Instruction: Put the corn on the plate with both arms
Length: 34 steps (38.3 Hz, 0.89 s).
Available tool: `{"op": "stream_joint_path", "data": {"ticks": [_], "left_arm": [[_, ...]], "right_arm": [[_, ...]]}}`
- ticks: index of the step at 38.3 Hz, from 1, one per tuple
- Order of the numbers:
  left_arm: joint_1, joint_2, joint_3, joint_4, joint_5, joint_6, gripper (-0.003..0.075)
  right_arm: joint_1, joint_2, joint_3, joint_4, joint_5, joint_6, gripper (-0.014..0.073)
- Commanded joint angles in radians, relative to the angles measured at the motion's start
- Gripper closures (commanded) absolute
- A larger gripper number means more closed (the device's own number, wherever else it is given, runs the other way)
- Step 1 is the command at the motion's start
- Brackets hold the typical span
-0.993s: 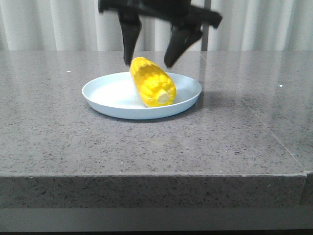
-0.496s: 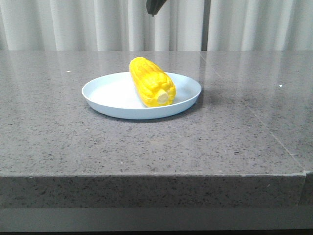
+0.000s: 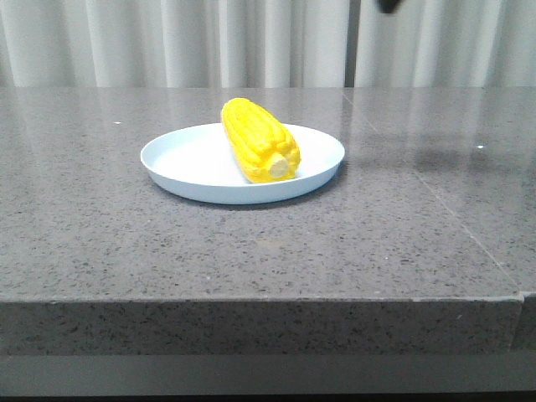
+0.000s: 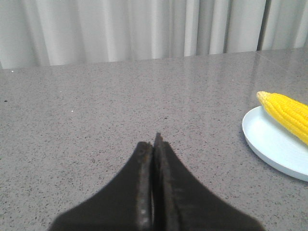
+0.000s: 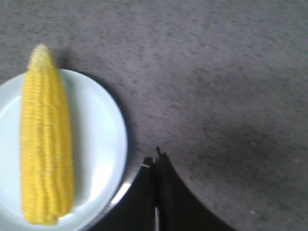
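Observation:
The yellow corn [image 3: 260, 140] lies on the pale blue plate [image 3: 180, 163] in the middle of the table, its cream stub end toward the front. It also shows in the right wrist view [image 5: 44, 139] on the plate [image 5: 103, 139], and in the left wrist view [image 4: 288, 113] with the plate's rim [image 4: 260, 144]. My left gripper [image 4: 153, 142] is shut and empty, high over bare table well to the left of the plate. My right gripper [image 5: 155, 158] is shut and empty, high above the table beside the plate's rim. In the front view only a dark bit of an arm [image 3: 388, 5] shows at the top edge.
The grey speckled stone table [image 3: 268, 243] has its front edge close to the camera. A seam [image 3: 435, 201] runs along its right part. Pale curtains [image 3: 167, 42] hang behind the table.
The open gripper that stood over the corn one second ago rose out of the front view and moved right. The corn and plate have not moved.

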Motion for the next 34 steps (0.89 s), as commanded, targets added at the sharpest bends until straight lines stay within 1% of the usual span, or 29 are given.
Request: {"op": "stream_joint_path", "data": {"ticks": [1, 7, 11, 14, 19, 25, 30, 34], "left_arm": [[-0.001, 0.007, -0.026, 0.000, -0.072, -0.002, 0.0741], [-0.001, 0.007, -0.026, 0.000, -0.072, -0.002, 0.0741], [-0.001, 0.007, -0.026, 0.000, -0.072, -0.002, 0.0741], [-0.001, 0.007, -0.026, 0.000, -0.072, -0.002, 0.0741], [-0.001, 0.007, -0.026, 0.000, -0.072, -0.002, 0.0741], [-0.001, 0.007, -0.026, 0.000, -0.072, -0.002, 0.0741], [-0.001, 0.007, -0.026, 0.000, -0.072, -0.002, 0.0741], [-0.001, 0.007, -0.026, 0.000, -0.072, -0.002, 0.0741]], "right_arm": [[-0.067, -0.125, 0.066, -0.022, -0.059, -0.022, 0.0653], [-0.183, -0.268, 0.277, -0.021, -0.090, -0.056, 0.0653], [-0.231, -0.368, 0.400, -0.021, -0.119, -0.072, 0.0653], [-0.239, -0.451, 0.512, -0.022, -0.174, -0.099, 0.0653], [-0.239, -0.625, 0.714, -0.023, -0.327, -0.120, 0.0653], [-0.239, -0.869, 0.936, -0.064, -0.489, -0.137, 0.0653], [-0.239, -1.097, 1.075, -0.078, -0.538, -0.137, 0.0653], [-0.239, -1.256, 1.137, -0.078, -0.553, -0.137, 0.0653]]}}
